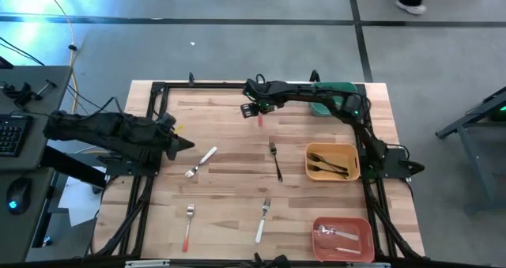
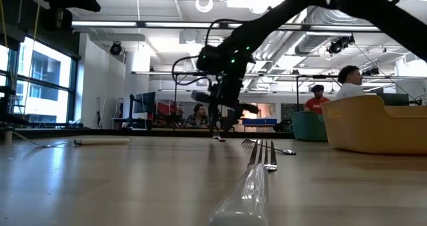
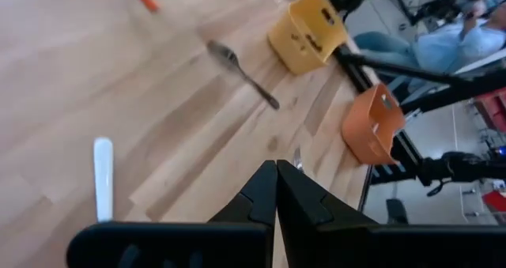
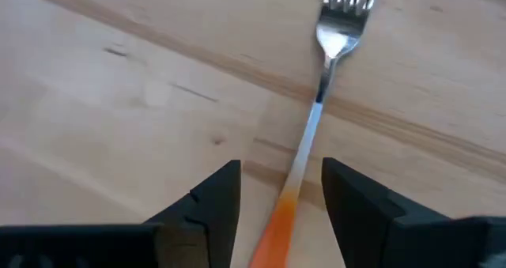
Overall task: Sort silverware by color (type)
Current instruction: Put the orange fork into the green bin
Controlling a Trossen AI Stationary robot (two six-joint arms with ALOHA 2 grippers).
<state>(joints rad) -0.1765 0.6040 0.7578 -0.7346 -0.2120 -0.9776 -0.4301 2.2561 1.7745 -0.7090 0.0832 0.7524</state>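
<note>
Pale wooden planks make up the worktop (image 1: pixel 229 181), framed by black rails, with an open workshop and seated people beyond its far edge. Near that far edge, about midway along it, the right gripper (image 4: pixel 274 190) points down with its fingers partly open on either side of an orange-handled fork (image 4: pixel 312 134) that lies flat on the wood. The left gripper (image 3: pixel 276 190) hangs at the left edge, fingers pressed together and holding nothing. Four more pieces of silverware lie loose: a white-handled one (image 1: pixel 202 162) just beside the left gripper, a black-handled fork (image 1: pixel 275 160) near the middle, and a red-handled fork (image 1: pixel 189 224) and a white-handled fork (image 1: pixel 262 219) toward the near edge. At the right side, a yellow bin (image 1: pixel 333 161) holds dark-handled pieces, and an orange bin (image 1: pixel 342 238) in the near right corner holds some too.
</note>
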